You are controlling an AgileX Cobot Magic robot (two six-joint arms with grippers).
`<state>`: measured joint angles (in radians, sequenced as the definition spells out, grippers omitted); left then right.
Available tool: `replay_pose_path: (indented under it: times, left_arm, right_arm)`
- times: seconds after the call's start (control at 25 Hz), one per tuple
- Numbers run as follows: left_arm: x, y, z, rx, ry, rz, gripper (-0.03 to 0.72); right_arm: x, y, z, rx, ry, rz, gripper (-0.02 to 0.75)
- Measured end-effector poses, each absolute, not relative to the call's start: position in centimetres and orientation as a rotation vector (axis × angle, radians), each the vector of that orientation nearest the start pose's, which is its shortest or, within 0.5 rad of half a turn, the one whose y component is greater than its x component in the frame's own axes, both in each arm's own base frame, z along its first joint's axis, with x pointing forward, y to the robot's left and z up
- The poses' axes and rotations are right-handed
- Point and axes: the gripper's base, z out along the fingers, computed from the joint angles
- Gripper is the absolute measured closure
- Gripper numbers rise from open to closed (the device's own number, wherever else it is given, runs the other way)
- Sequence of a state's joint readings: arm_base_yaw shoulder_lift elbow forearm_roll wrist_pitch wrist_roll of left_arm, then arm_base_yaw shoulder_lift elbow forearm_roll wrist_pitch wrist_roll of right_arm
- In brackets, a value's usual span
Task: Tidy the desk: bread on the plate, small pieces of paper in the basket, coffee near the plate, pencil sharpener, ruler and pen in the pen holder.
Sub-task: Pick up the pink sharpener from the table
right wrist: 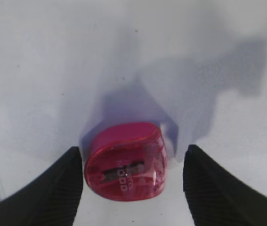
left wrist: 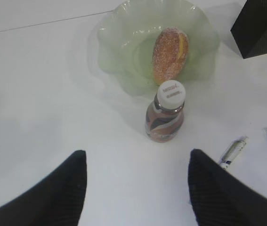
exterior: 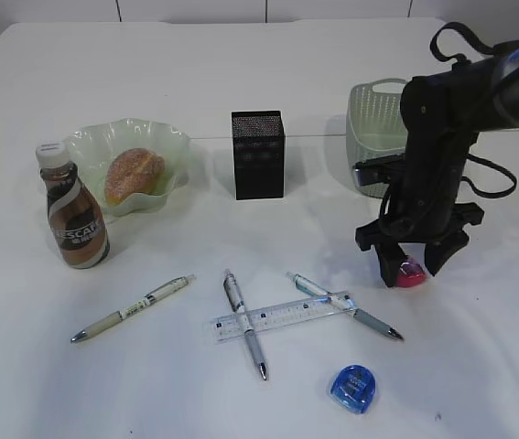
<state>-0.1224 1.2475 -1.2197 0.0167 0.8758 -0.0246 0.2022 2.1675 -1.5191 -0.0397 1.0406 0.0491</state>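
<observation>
My right gripper is open and low over the desk, its fingers on either side of a pink pencil sharpener. In the right wrist view the sharpener lies between the fingers, close to the left one. A blue sharpener lies at the front. The ruler lies across two pens; a third pen lies to the left. The bread sits in the plate, with the coffee beside it. My left gripper is open and empty. No paper scraps show.
The black mesh pen holder stands at the middle back. The green basket stands behind my right arm. The left wrist view shows the coffee, the bread, the plate and a pen tip.
</observation>
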Motion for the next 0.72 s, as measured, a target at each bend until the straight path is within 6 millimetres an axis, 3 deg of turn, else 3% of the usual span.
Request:
replay_pose_path:
  times: [0.72]
  left_arm:
    - [25.64, -3.01, 37.35, 0.125, 2.384, -0.044, 0.214]
  right_arm:
    - [41.01, 8.11, 13.23, -0.285, 3.139, -0.053, 0.221]
